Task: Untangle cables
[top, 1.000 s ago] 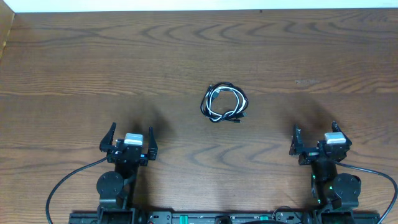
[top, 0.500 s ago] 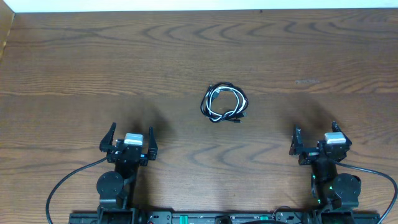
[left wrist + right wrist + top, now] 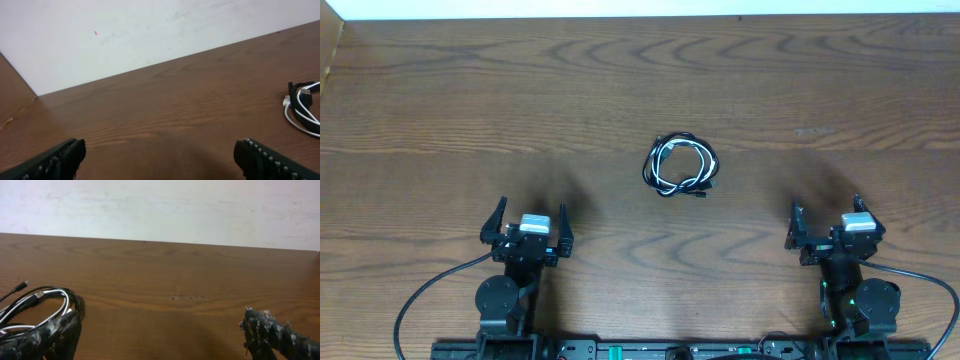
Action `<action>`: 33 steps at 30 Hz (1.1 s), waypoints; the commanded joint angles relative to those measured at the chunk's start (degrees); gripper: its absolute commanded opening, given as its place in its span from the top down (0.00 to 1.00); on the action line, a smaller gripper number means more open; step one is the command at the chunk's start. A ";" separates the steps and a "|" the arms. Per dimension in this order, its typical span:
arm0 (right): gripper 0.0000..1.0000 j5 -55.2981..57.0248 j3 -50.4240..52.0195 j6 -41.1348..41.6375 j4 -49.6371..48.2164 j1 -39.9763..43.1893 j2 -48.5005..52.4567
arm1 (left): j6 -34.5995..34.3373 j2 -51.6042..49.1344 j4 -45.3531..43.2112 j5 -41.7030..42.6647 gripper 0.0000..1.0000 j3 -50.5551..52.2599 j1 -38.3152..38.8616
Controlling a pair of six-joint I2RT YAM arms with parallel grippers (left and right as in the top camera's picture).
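The cables [image 3: 681, 166] lie as one small tangled coil of black and white cords in the middle of the wooden table [image 3: 470, 110]. The coil shows at the right edge of the left wrist view [image 3: 303, 106] and at the lower left of the right wrist view [image 3: 35, 307]. My left gripper [image 3: 528, 229] is open and empty near the front left. My right gripper [image 3: 827, 224] is open and empty near the front right. Both are well short of the coil.
A white wall [image 3: 125, 30] runs along the table's far edge. Thick black arm cables [image 3: 420, 295] loop by the arm bases at the front edge. A faint scuff [image 3: 189, 298] marks the wood right of the coil.
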State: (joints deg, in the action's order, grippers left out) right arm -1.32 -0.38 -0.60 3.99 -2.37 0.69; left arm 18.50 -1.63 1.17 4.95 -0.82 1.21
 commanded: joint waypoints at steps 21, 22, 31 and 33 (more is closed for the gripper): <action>0.01 -0.79 0.07 4.85 0.09 0.24 -0.20 | 0.96 -0.13 2.45 0.35 0.00 0.59 -0.28; 0.01 -0.79 0.07 4.85 0.07 0.24 -0.20 | 0.96 -0.13 2.45 0.35 0.00 0.59 -0.28; 0.01 -0.81 0.07 4.85 0.09 0.24 -0.20 | 0.96 -0.13 2.45 -0.50 0.00 0.59 -0.28; 0.01 -1.62 0.07 4.90 0.07 0.24 -0.20 | 0.92 -0.13 2.29 0.17 0.00 0.59 -0.28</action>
State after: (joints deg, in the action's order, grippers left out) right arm -1.65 -0.38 3.49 3.97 -2.37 0.69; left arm 18.50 -1.63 1.23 4.34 -0.84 1.21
